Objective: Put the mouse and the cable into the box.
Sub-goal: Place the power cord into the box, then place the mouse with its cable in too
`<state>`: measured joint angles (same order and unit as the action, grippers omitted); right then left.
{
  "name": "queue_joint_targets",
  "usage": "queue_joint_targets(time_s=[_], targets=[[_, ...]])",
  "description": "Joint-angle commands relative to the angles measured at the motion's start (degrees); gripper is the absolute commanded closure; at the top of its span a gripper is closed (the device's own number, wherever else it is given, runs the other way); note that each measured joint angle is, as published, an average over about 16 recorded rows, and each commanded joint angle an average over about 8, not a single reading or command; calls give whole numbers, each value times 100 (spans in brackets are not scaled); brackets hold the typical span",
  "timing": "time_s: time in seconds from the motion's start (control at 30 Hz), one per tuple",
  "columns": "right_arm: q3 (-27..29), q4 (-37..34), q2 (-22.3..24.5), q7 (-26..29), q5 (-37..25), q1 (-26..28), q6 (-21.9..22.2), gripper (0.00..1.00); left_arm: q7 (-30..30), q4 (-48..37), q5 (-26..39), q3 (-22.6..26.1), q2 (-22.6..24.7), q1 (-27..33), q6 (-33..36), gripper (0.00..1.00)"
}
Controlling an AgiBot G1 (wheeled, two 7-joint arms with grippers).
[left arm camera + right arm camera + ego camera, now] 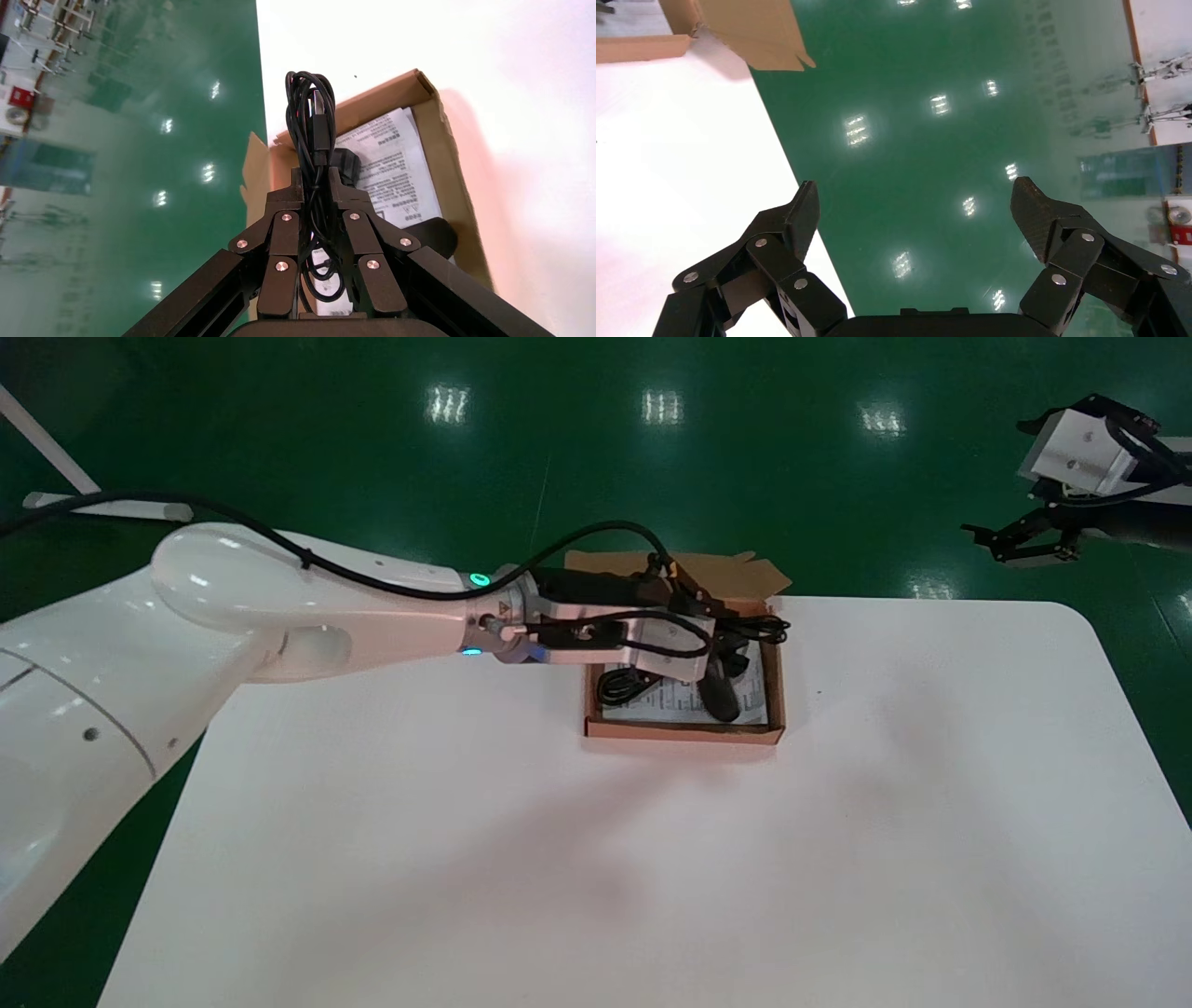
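A brown cardboard box (680,730) stands open at the table's far middle, lined with a printed leaflet (393,165). A black mouse (721,699) lies inside it near the right wall, also showing in the left wrist view as the mouse (439,235). My left gripper (731,633) hovers over the box, shut on a bundled black cable (313,119) that sticks out past the fingertips above the box's right part. In the head view this cable (759,631) overhangs the right wall. A black coil (616,686) shows in the box's left part. My right gripper (1020,542) is parked open off the table's far right.
The white table (652,859) stretches wide in front of the box. The box's open flap (726,575) sticks out over the far edge. Green floor (652,458) lies beyond. A white post (47,449) stands at the far left.
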<state>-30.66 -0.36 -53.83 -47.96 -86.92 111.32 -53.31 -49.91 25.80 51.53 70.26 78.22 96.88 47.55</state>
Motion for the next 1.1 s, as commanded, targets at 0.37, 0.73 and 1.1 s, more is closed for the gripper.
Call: queue_joint_targets(time_s=[0.37,0.73,1.1], targets=[[-98,71,222,-106,-142,137,-29,0,-91,-341,-187,326,-9,14,167,100],[-240,54,584,-233,-346,264,-24,0,-224,-268,-175,607,21,-35,-443,100],[-272,39,628,-255,-394,256,-19,0,-363,-137,-117,808,26,-10,-689,7]])
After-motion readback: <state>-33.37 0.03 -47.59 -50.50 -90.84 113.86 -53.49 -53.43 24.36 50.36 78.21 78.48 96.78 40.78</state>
